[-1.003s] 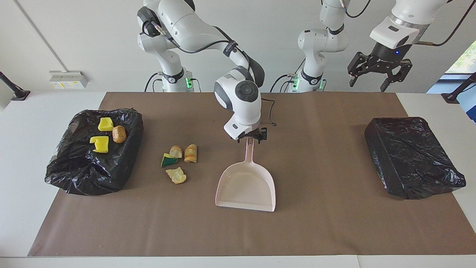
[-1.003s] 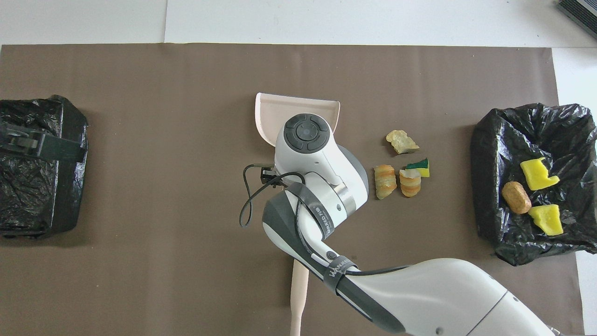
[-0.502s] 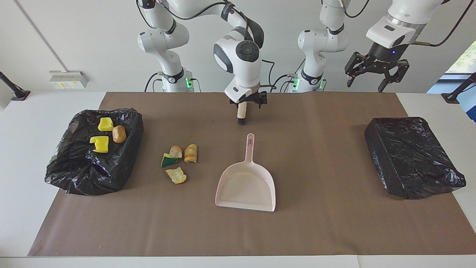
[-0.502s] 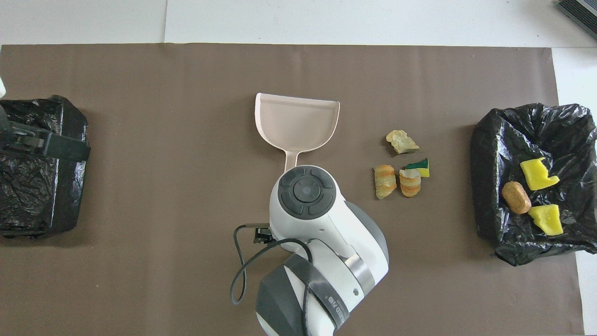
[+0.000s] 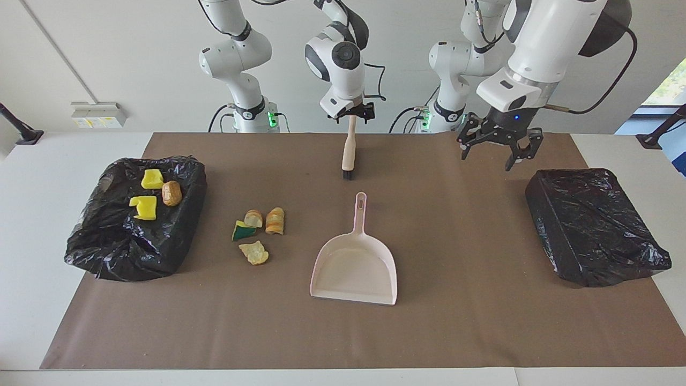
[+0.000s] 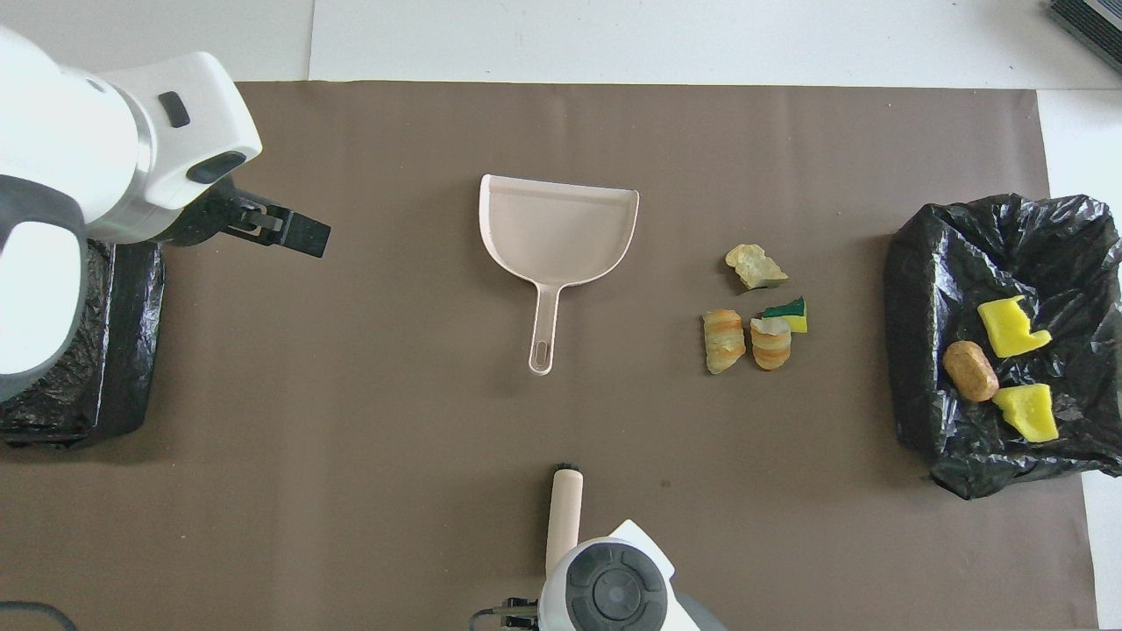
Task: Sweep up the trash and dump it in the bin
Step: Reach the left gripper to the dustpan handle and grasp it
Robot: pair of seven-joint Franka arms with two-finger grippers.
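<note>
Since the earlier frames, the right gripper (image 5: 352,113) had drawn back from the dustpan's handle to the robots' edge of the table, above the brush (image 5: 348,151). Whether its jaws gripped the brush's beige handle, I could not tell. The left gripper (image 5: 499,146) had swung down and inward, hanging with jaws spread and nothing in them over the brown mat (image 5: 461,332) beside the closed black bin (image 5: 595,228) at the left arm's end.

The pink dustpan (image 5: 355,268) lay alone mid-table, handle pointing toward the robots. The trash sat in two lots toward the right arm's end. Four scraps rested on the mat between dustpan and open bin: two tan striped lumps (image 6: 724,340), a green-and-yellow sponge wedge (image 6: 788,314) and a pale yellow chunk (image 6: 754,266). Three more lay on the black bag of the open bin (image 5: 134,252): two bright yellow foam chunks (image 6: 1010,326) and a brown lump (image 6: 970,370).
</note>
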